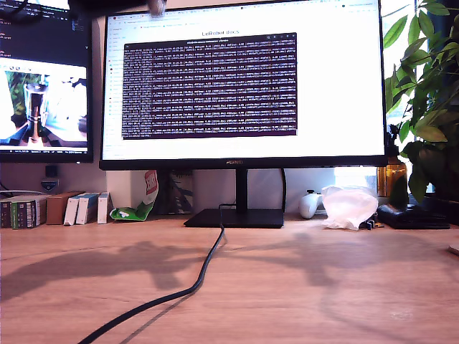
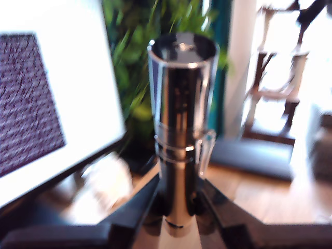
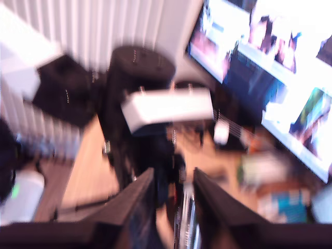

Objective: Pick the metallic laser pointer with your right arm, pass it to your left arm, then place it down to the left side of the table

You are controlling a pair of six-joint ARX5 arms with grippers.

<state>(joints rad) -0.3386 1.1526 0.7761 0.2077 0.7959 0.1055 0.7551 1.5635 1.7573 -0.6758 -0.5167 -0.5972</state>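
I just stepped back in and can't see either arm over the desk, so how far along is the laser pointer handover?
The pickup looks done: my first gripper is shut on the metallic laser pointer, holding it upright off the table. The handover seems to be in hand: my second gripper faces the other arm with something shiny between its fingers, too blurred to confirm a grasp. Placing it on the table remains; the exterior view shows no pointer there.

The metallic laser pointer [image 2: 179, 129], shiny silver with grooved rings and a side clip, stands upright, clamped between my first gripper's [image 2: 177, 207] jaws
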